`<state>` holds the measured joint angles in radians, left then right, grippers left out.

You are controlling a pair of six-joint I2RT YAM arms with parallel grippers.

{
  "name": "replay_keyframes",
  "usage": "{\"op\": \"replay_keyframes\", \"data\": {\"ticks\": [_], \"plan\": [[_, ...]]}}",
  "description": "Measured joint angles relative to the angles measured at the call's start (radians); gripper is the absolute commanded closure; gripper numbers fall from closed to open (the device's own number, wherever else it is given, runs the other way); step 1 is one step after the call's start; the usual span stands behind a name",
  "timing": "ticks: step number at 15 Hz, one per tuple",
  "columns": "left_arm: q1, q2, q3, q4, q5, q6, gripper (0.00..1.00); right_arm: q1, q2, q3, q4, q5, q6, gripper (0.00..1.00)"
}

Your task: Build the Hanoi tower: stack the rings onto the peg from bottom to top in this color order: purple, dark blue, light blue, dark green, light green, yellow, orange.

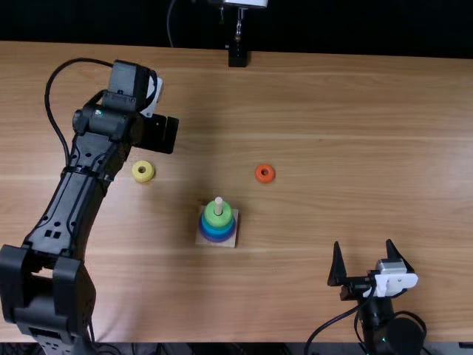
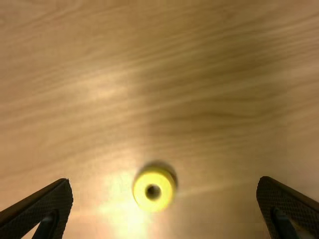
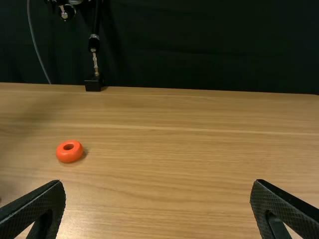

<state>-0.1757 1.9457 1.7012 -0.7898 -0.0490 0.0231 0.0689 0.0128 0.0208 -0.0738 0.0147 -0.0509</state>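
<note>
Though black the backdrop [image 3: 199, 45], a brown table [image 1: 355, 148].

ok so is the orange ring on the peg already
No, the orange ring lies flat on the table, apart from the peg.

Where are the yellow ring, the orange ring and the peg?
Yellow ring [image 2: 143, 190]: left wrist view, on its rim.
Orange ring [image 3: 69, 154]: right wrist view, on its near side.
Peg [image 1: 218, 203]: top view, near its tip.
</note>
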Motion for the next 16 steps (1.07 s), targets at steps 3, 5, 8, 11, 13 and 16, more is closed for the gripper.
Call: {"op": "replay_keyframes", "data": {"ticks": [3,5,8,11,13,16], "plan": [[0.041,0.035,-0.061,0.033,0.0,0.03,0.0,0.0,0.0,0.0,0.0,0.0,0.0,0.0],[0.048,0.109,-0.072,0.036,0.001,0.056,0.0,0.0,0.0,0.0,0.0,0.0,0.0,0.0],[0.047,0.152,-0.093,0.035,0.001,0.079,0.0,0.0,0.0,0.0,0.0,0.0,0.0,0.0],[0.045,0.163,-0.093,0.027,0.001,0.082,0.0,0.0,0.0,0.0,0.001,0.0,0.0,0.0],[0.045,0.174,-0.092,0.021,0.002,0.082,0.0,0.0,0.0,0.0,0.0,0.0,0.0,0.0],[0.045,0.193,-0.092,0.011,0.02,0.081,0.0,0.0,0.0,0.0,0.0,0.0,0.0,0.0]]}}
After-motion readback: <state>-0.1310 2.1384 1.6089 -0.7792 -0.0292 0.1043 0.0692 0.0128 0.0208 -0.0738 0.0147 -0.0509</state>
